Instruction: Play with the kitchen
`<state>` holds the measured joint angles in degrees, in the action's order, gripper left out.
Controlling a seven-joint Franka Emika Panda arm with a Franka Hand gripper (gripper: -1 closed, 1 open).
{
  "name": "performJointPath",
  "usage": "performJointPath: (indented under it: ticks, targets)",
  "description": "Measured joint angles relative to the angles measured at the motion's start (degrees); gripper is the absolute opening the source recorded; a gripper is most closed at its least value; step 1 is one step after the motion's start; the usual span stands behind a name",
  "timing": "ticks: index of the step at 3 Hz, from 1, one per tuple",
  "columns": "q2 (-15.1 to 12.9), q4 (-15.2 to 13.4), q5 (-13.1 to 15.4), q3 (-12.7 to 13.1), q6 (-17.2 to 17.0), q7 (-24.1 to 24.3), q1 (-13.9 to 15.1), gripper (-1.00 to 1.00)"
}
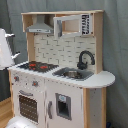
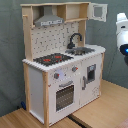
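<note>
The tall white and light-wood toy play kitchen is stood on the wooden table, filling most of both exterior views. It's judged stiff and heavy, so only the small parts are likely meant to be worked: the knobs, oven door handle, black faucet or the little upper cabinet door. A light touch is probably called for. The white robot arm is cut off at the second exterior view's right edge, and the gripper can't be made out, so spread or pinched can't be told.
</note>
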<state>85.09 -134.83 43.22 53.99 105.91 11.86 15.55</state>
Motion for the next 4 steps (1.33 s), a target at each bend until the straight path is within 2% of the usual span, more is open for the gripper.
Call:
performJointPath:
  ticks: [1,2,3,4]
  targets:
    - [0.0,-1.4,0.6,-3.2,0.0,4.6,0.0,1.00]
    - [-0.5,-1.7,1.7,-8.2,0.2,8.3,0.5,1.00]
    - [-1.5,-2.5,1.9,-11.2,1.6,12.3,2.7,1.00]
    - [-2.0,-3.5,1.9,-13.2,5.1,15.4,5.9,1.00]
